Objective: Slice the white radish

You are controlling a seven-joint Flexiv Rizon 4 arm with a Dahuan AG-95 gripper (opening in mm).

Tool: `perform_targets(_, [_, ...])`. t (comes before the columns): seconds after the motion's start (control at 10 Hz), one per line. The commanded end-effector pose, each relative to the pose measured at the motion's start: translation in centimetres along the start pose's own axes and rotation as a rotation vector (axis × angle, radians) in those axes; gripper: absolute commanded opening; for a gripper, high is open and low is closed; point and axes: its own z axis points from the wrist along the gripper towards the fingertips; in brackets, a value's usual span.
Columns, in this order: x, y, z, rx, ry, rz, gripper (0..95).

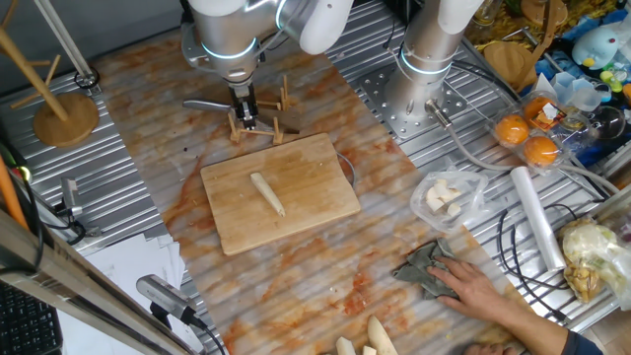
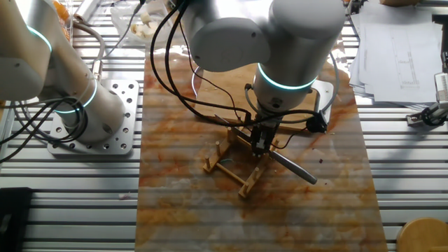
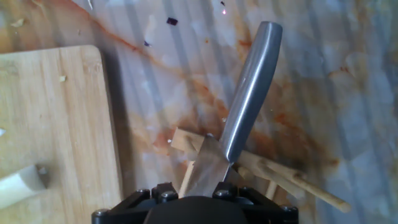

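Observation:
The white radish [image 1: 267, 192], a slim cream stick, lies whole on the wooden cutting board [image 1: 306, 163]. Its end shows at the left edge of the hand view [image 3: 15, 185], on the board [image 3: 56, 112]. A knife with a grey metal handle [image 1: 205, 104] [image 2: 295, 170] [image 3: 249, 93] rests across a small wooden rack [image 1: 277, 126] [image 2: 229, 165] [image 3: 280, 175] behind the board. My gripper [image 1: 245, 118] [image 2: 259, 145] is down at the rack, over the spot where blade meets handle. Its fingertips are hidden in the hand view, so I cannot tell if they grip the knife.
A person's hand [image 1: 483, 291] presses a grey cloth [image 1: 429, 266] at the front right. A clear bag of pale chunks [image 1: 446, 195], a film roll [image 1: 537, 217] and oranges [image 1: 527, 138] lie right. Thick pale roots [image 1: 365, 340] sit at the front edge. A second arm's base [image 1: 424, 69] stands behind.

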Motion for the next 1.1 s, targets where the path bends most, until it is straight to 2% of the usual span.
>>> perform_targets(0.1, [-0.1, 0.0, 0.0, 0.0, 0.001, 0.0, 38.0])
perform_targets(0.6, [-0.5, 1.3, 0.5, -0.005, -0.014, 0.0, 38.0])
perform_targets(0.8, [-0.5, 1.3, 0.4, -0.001, -0.011, 0.0, 38.0])
perform_targets(0.9, [-0.5, 1.3, 0.4, -0.001, -0.011, 0.0, 19.0])
perform_targets(1.1, [-0.5, 1.4, 0.5, -0.001, -0.01, 0.0, 19.0])
